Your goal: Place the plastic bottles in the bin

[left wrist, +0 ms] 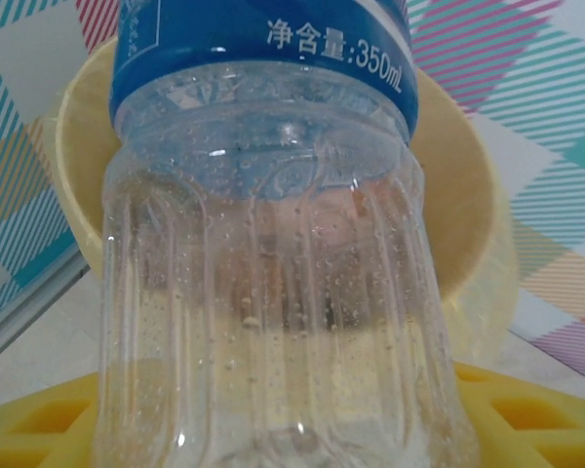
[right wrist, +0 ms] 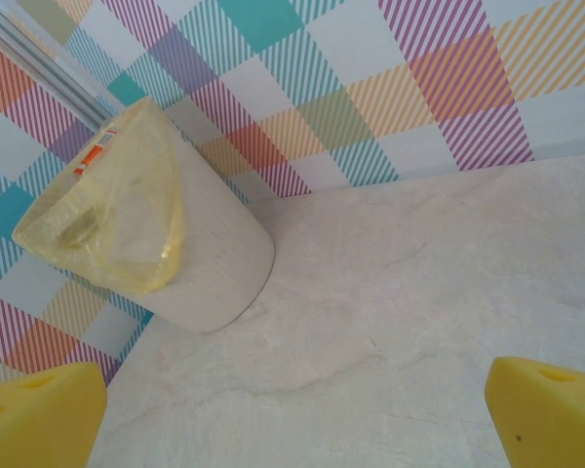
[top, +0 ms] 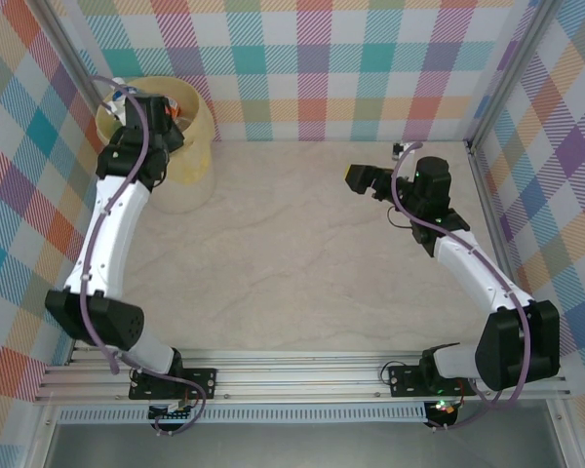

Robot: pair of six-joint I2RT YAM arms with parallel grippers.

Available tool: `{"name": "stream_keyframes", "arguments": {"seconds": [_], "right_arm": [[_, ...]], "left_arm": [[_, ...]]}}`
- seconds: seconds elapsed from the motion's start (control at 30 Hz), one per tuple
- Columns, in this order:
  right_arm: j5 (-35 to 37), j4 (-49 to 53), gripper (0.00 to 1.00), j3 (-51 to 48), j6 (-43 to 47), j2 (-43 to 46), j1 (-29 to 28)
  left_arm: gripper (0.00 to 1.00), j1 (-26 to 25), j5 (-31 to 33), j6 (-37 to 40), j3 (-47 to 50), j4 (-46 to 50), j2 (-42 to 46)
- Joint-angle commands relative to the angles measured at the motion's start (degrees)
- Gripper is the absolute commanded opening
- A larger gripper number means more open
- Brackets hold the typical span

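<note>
clear blue-labelled bottle [left wrist: 263,292] gripped between left fingers [left wrist: 34,434], over bin [left wrist: 463,195], right fingers [right wrist: 39,414] wide

Left claw [top: 136,100] clamped, arm outstretched; right claw [top: 357,177] gapes wide.

Far wall [top: 370,68]: is standing behind the surface, showing a plaid of teal, pink, orange, purple and white stripes.
Left wall [top: 15,195]: is carrying the same plaid along the left side.
Right wall [top: 565,175]: is repeating the pattern on the right.
Surface [top: 292,253]: is lying pale beige with faint marble veins, meeting the far wall in a straight line.
Corner posts [top: 70,68]: are rising in silver metal at both far corners.
Rail [top: 302,375]: is running in ribbed aluminium along the near edge.
Light: is falling evenly, casting only soft shadows.
</note>
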State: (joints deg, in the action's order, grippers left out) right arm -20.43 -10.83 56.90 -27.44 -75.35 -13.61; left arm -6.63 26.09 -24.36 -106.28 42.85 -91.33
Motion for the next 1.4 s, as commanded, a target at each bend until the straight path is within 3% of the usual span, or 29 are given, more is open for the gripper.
{"name": "stream_keyframes", "arguments": {"seconds": [0.0, 0.5, 0.67, 0.8, 1.03, 1.37], "right_arm": [[0.4, 1.1, 1.00, 1.6, 1.9, 0.2, -0.4], [1.3, 2.1, 1.00, 1.0, 2.0, 0.6, -0.4], [2.2, 2.4, 1.00, 0.5, 2.7, 0.9, -0.4], [2.4, 2.5, 1.00, 0.3, 2.8, 0.9, -0.4], [3.1, 1.6, 1.00, -1.2, 2.6, 0.5, -0.4], [4.1, 2.1, 1.00, -1.1, 3.4, -1.4, -0.4]], "left_arm": [[0.50, 2.3, 3.6, -3.5, -5.9, 5.1, -4.1], [0.57, 7.2, 3.0, -7.3, -25.3, 13.4, -20.9], [0.85, 8.0, -1.5, -8.4, -27.2, 14.7, -21.6], [1.00, 8.0, -5.7, -7.2, -27.6, 13.6, -18.6], [1.00, 11.3, -12.5, -4.8, -28.2, 7.8, -17.0], [1.00, 18.0, -25.2, -0.6, -41.3, 2.3, -29.2]]}}
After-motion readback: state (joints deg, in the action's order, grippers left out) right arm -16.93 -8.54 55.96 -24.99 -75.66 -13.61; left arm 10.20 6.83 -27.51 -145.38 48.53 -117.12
